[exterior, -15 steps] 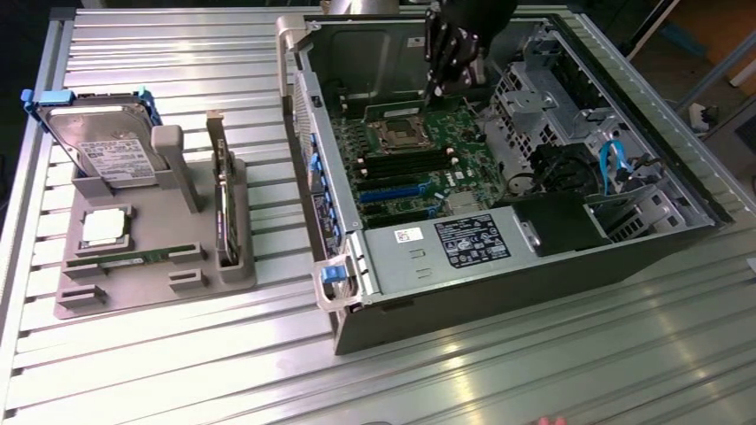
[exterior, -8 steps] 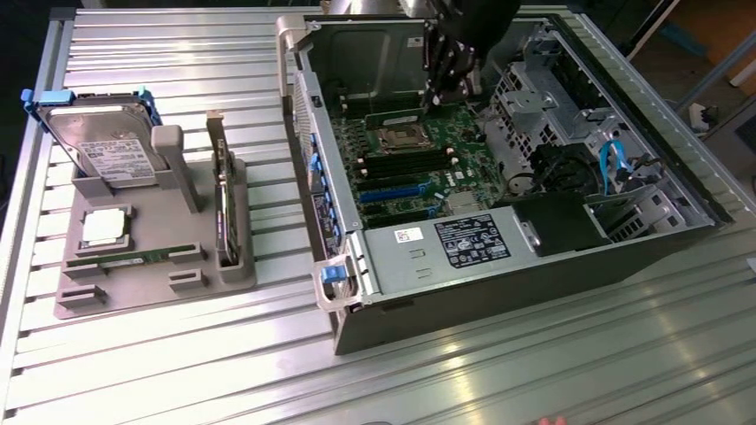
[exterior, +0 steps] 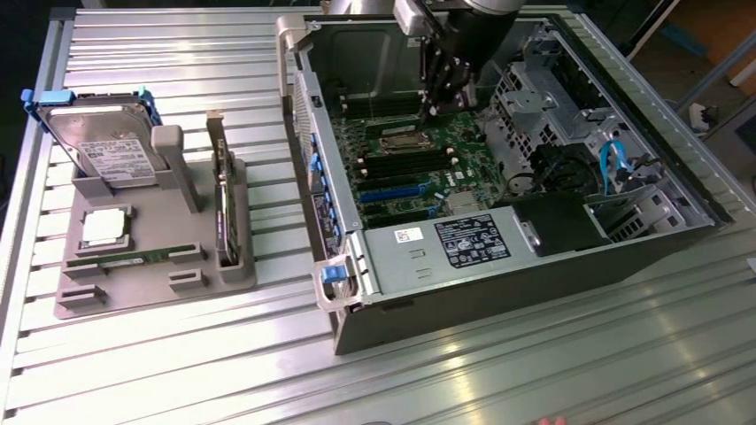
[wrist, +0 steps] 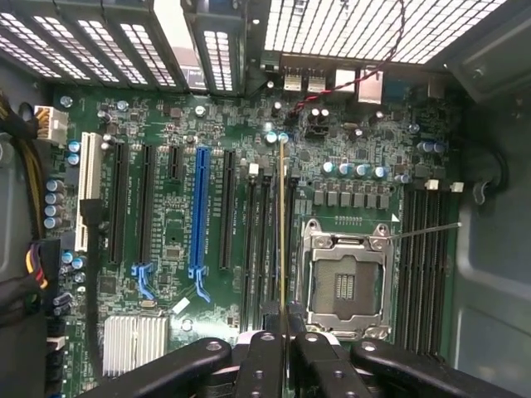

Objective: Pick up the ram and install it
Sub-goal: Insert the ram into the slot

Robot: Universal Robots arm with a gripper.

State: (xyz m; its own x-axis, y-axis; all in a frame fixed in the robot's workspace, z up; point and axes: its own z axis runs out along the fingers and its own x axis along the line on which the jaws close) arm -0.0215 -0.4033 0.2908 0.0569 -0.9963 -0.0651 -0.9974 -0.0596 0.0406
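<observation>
A thin ram stick [wrist: 282, 224], seen edge-on, is clamped in the black gripper [wrist: 283, 338] over dark memory slots [wrist: 260, 240], beside an empty silver processor socket [wrist: 347, 278] on the green motherboard [wrist: 166, 215].

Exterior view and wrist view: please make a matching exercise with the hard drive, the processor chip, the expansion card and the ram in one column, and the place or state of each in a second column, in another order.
Things:
1. hard drive
2. processor chip
3. expansion card
4. ram

Places or states:
A. held edge-on in the gripper, above the motherboard
B. dark, standing on edge in the gray tray
C. lying flat on the tray, silver face up
D. leaning upright on the tray, in a blue frame

Right pairs: 1-D, 2-C, 3-B, 4-A.
</observation>
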